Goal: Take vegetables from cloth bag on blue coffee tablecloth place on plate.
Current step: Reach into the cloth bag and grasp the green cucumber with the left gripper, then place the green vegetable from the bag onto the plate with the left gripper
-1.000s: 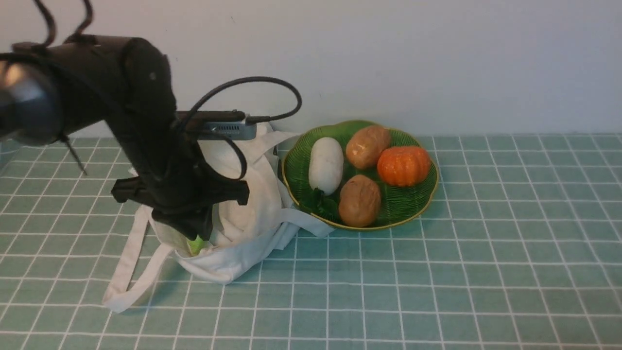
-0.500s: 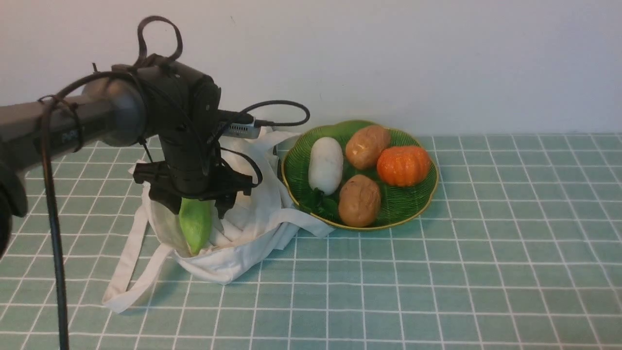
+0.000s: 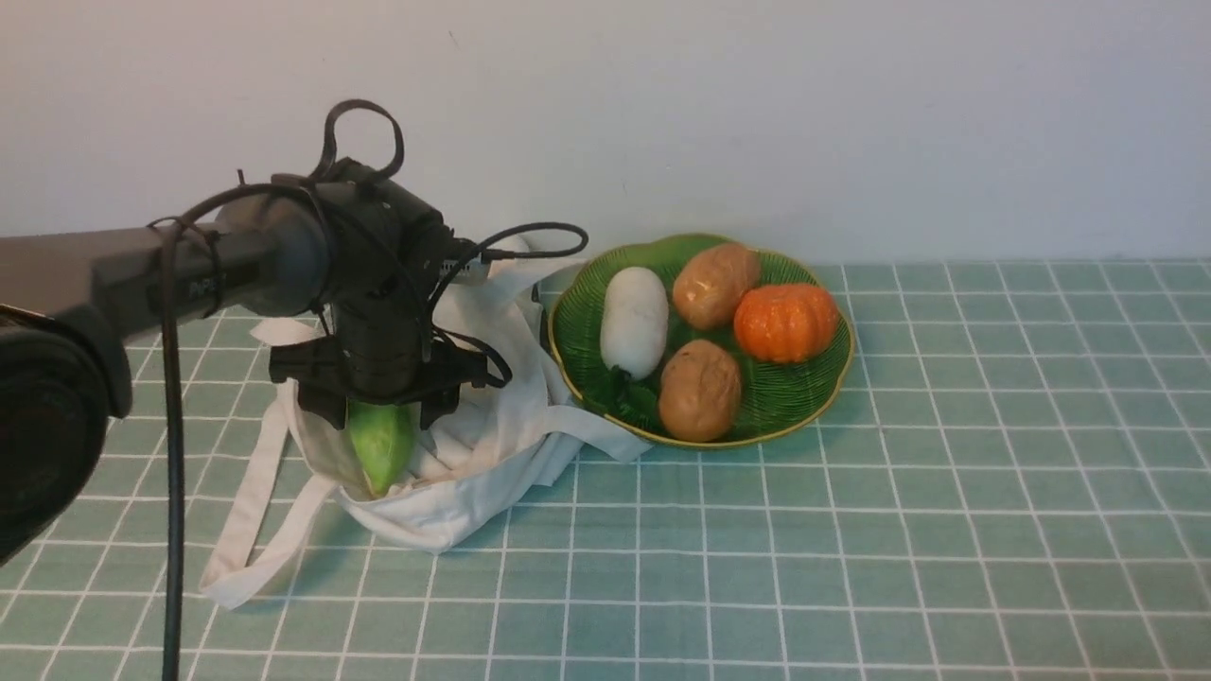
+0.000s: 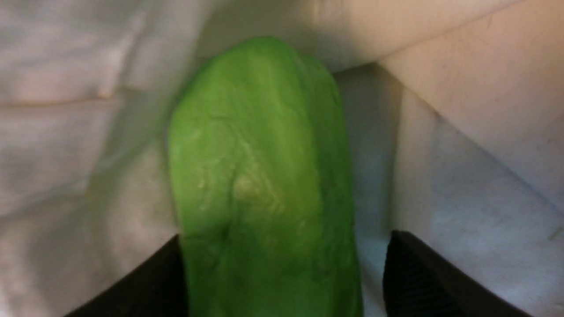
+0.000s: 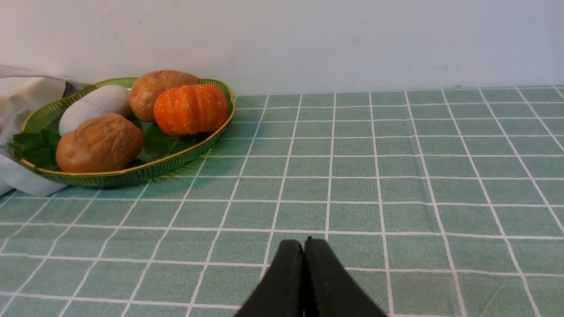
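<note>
The light green gourd (image 3: 380, 449) lies in the mouth of the white cloth bag (image 3: 501, 378), its tapered tip at the bag's front edge. My left gripper (image 3: 378, 411) is over the bag with its fingers on either side of the gourd. In the left wrist view the gourd (image 4: 260, 176) fills the space between the jaws of my left gripper (image 4: 284, 235); one finger (image 4: 414, 273) stands a little apart from it, so the jaws are open. The dark green plate (image 3: 814, 402) stands right of the bag. My right gripper (image 5: 304, 241) is shut and empty, low over the tablecloth (image 5: 396, 176).
The plate (image 5: 132, 178) holds a white radish (image 3: 634, 320), two brown potatoes (image 3: 700, 390) and an orange pumpkin (image 3: 785, 322). The bag's straps (image 3: 246, 511) trail toward the front left. A wall stands behind the plate.
My left arm has moved away from the camera over the bag, uncovering more of the gourd. The gourd's tip stays at the same spot. The plate has not moved.
</note>
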Controlling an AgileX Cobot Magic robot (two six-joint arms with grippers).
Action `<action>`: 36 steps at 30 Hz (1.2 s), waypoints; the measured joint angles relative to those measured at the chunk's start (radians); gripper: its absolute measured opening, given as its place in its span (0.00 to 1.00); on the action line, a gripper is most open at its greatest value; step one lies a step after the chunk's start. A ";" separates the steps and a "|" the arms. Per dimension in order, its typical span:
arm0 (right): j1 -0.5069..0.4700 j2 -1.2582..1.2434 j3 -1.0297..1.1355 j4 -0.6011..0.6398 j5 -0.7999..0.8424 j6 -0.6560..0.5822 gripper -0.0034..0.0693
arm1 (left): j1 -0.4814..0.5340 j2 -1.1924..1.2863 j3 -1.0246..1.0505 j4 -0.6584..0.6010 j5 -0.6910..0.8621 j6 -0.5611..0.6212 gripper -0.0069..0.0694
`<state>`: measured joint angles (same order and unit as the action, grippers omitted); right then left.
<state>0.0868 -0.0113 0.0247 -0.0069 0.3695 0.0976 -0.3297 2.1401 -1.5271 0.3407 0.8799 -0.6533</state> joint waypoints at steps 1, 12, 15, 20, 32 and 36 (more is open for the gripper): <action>0.000 0.000 0.000 0.000 0.000 0.000 0.03 | 0.000 0.003 0.000 0.002 0.000 0.003 0.73; 0.000 0.000 0.000 0.000 0.000 0.000 0.03 | -0.112 -0.089 -0.082 0.108 0.220 0.196 0.58; 0.000 0.000 0.000 0.000 0.000 0.000 0.03 | -0.142 -0.151 -0.155 0.110 0.313 0.277 0.58; 0.000 0.000 0.000 0.000 0.000 0.000 0.03 | -0.178 -0.182 -0.258 0.091 0.320 0.308 0.58; 0.000 0.000 0.000 0.000 0.000 0.000 0.03 | -0.253 0.004 -0.333 -0.121 -0.243 0.103 0.58; 0.000 0.000 0.000 0.000 0.000 0.000 0.03 | -0.244 0.049 -0.333 -0.115 -0.288 -0.013 0.58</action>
<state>0.0868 -0.0113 0.0247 -0.0069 0.3695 0.0976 -0.5736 2.1888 -1.8600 0.2261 0.5916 -0.6661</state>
